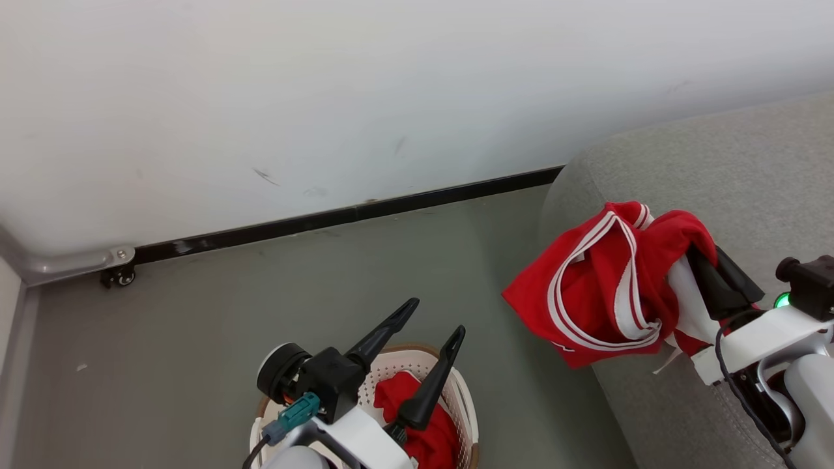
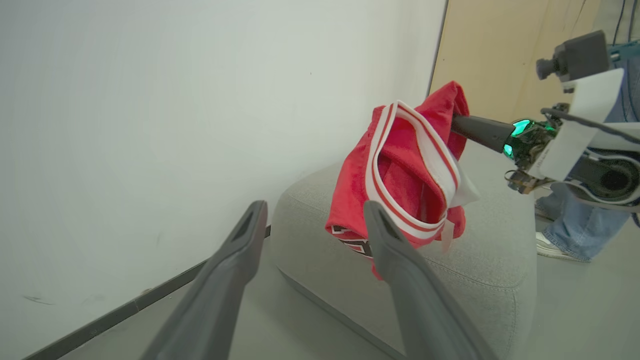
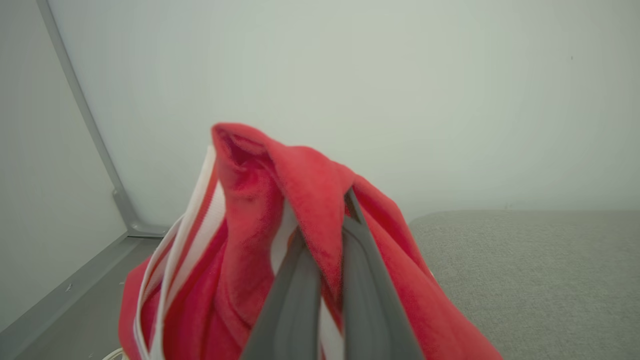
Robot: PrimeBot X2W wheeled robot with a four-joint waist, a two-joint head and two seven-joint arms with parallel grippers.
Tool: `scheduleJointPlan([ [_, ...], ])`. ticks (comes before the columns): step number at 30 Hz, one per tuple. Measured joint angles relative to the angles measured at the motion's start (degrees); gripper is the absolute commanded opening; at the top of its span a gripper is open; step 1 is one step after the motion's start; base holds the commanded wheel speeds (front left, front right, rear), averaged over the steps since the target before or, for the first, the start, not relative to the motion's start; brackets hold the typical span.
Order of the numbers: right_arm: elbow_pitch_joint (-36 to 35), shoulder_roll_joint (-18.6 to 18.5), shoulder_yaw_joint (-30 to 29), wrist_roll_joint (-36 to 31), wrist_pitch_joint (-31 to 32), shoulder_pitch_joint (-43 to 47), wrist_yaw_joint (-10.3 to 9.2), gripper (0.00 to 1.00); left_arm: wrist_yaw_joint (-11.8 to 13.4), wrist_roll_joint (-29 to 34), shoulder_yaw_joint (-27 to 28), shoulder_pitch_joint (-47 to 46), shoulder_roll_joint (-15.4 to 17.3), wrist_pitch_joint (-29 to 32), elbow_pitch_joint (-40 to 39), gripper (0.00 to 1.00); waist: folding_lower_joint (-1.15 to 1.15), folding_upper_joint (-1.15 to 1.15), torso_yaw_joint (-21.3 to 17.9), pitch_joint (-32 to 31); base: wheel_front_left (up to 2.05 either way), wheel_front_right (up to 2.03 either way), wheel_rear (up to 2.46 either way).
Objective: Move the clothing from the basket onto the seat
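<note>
A red garment with white stripe trim [image 1: 603, 286] [image 2: 405, 170] [image 3: 250, 240] hangs over the left edge of the grey seat [image 1: 736, 169] [image 2: 480, 270] [image 3: 530, 270], pinched in my right gripper [image 1: 694, 251] [image 3: 327, 225], which is shut on its fabric. Another red garment [image 1: 417, 417] lies in the cream-white basket [image 1: 456, 384] at the bottom of the head view. Above that basket my left gripper [image 1: 438, 317] [image 2: 312, 212] stands open, nothing between its fingers.
A white wall with a black baseboard [image 1: 352, 213] runs behind. The grey floor [image 1: 260, 299] lies between basket and seat. A metal frame leg with a caster [image 1: 117, 273] stands at the far left. A person's jeans and shoe [image 2: 565, 235] show beyond the seat.
</note>
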Motion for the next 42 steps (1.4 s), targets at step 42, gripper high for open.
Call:
scheduleJointPlan([
  [42, -2.2, 0.3, -10.2, -2.9, 2.4, -1.3, 0.0, 0.0, -0.2, 1.7, -2.7, 0.7, 1.5, -0.3, -5.2, 1.0, 0.0, 0.0, -7.0, 2.1, 0.0, 0.0, 0.0],
])
